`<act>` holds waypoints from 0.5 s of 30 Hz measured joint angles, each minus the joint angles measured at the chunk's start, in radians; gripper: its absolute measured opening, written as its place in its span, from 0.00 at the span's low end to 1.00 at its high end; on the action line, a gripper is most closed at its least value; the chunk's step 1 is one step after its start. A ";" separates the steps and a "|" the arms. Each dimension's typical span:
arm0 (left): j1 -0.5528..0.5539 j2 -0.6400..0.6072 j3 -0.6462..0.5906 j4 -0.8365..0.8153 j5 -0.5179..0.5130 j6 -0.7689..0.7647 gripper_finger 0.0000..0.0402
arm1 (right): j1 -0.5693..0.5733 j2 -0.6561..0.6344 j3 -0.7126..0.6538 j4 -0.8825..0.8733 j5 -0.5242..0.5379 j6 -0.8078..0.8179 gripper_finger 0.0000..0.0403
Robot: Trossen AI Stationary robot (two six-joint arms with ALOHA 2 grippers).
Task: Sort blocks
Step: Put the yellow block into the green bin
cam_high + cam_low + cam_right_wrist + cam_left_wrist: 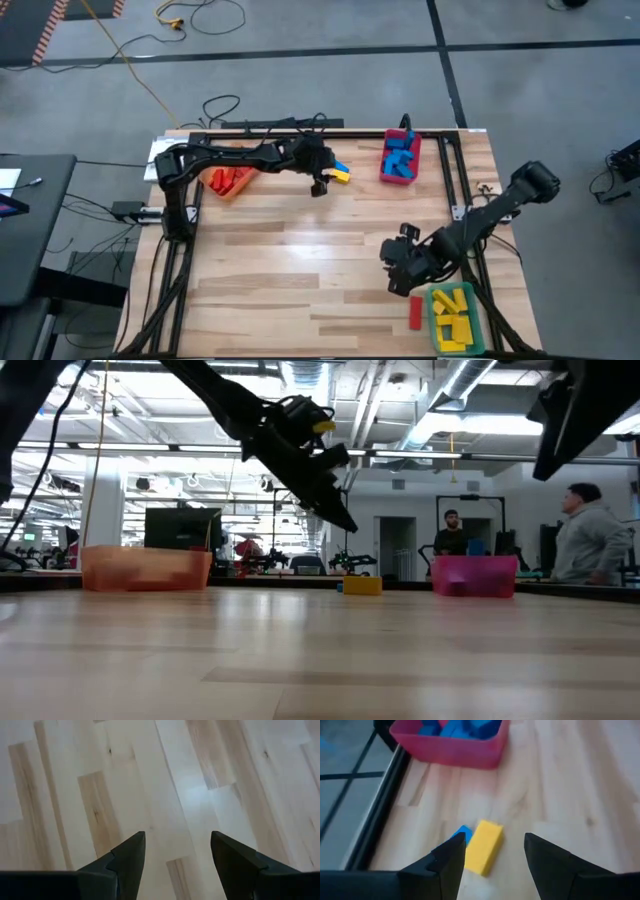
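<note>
**Two touching blocks, one open claw: watch for a double pick**

Your left claw (492,857) is hovering released and empty above the yellow block (484,846), and a blue block (462,833) is lying pressed against it. If you are descending off-centre, a finger may be landing on the blue one, shoving both or pinching the pair. The red bin (451,747) of blue blocks is sitting near. Your right claw (175,855) is hanging released over bare tabletop (125,780).
</note>
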 joint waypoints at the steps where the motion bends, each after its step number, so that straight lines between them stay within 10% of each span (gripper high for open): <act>1: 0.001 0.011 0.011 -0.009 -0.012 0.018 0.49 | 0.008 0.007 0.000 0.000 0.000 0.002 0.59; 6: -0.007 0.030 0.039 -0.059 -0.113 0.061 0.46 | 0.037 0.033 0.000 0.000 0.007 0.021 0.59; 15: 0.042 0.055 0.131 -0.177 -0.004 0.074 0.45 | 0.056 0.037 0.000 -0.006 0.091 0.019 0.59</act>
